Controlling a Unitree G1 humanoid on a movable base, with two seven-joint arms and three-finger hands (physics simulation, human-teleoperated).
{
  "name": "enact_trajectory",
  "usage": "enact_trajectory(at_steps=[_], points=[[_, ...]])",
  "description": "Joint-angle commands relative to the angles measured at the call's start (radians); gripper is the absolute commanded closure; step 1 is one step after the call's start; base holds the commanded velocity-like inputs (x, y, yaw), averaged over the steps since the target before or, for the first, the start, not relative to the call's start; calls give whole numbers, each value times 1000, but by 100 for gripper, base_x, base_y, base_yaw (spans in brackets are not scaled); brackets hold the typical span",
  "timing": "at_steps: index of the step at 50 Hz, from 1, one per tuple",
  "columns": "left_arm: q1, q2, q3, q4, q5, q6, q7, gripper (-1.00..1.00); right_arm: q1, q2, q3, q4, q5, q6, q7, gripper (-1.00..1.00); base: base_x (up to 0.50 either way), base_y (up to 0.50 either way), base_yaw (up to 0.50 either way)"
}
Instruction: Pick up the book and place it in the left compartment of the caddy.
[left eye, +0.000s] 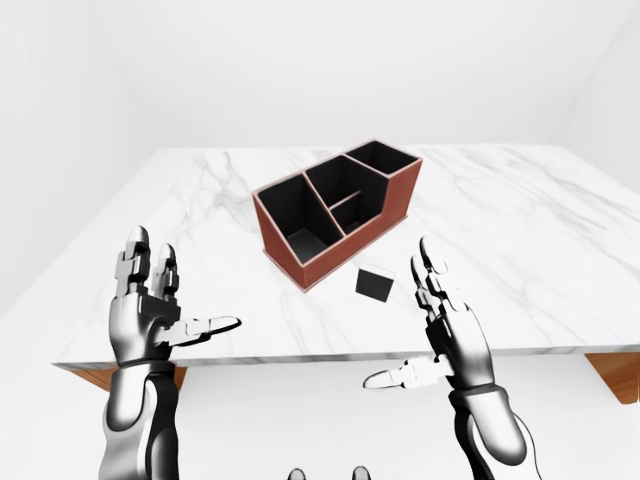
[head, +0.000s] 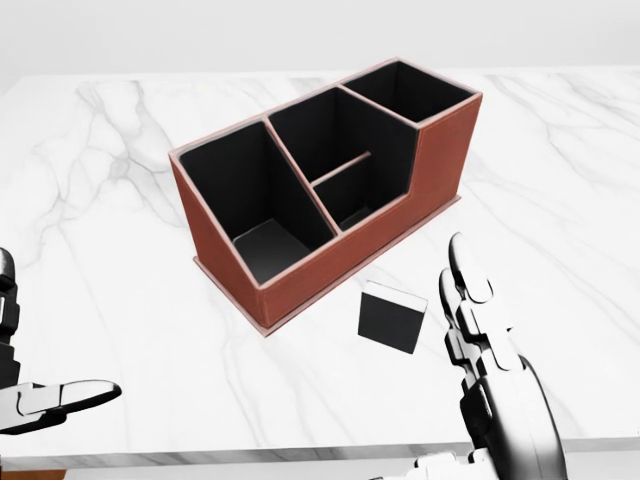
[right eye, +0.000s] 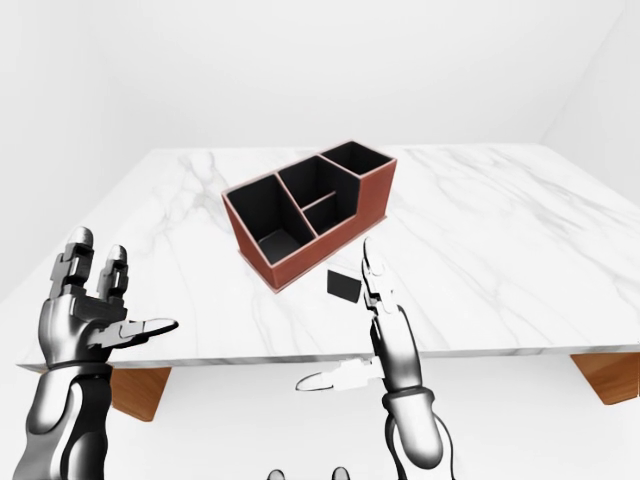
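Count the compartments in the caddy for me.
4 in the caddy: a large one at its left end, two small middle ones, one raised at the right end.

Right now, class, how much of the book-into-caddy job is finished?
Nothing is finished. The book stands on the table beside the caddy, untouched. The right hand is open just right of the book in the head view; the left hand is open and empty. Grasping, lifting and dropping it into the empty left compartment remain.
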Motion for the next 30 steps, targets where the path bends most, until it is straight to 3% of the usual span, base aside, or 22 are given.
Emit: enact_trajectory(at_steps=[1, 30], points=[[4, -2, 1, -9, -1, 0, -3, -100, 3, -2, 1, 3, -3, 0, 5, -100, 50, 18, 0], [8, -5, 4, -21, -1, 0, -5, -100, 0, 5, -18, 16, 4, 0, 18, -100, 50, 14, 0]])
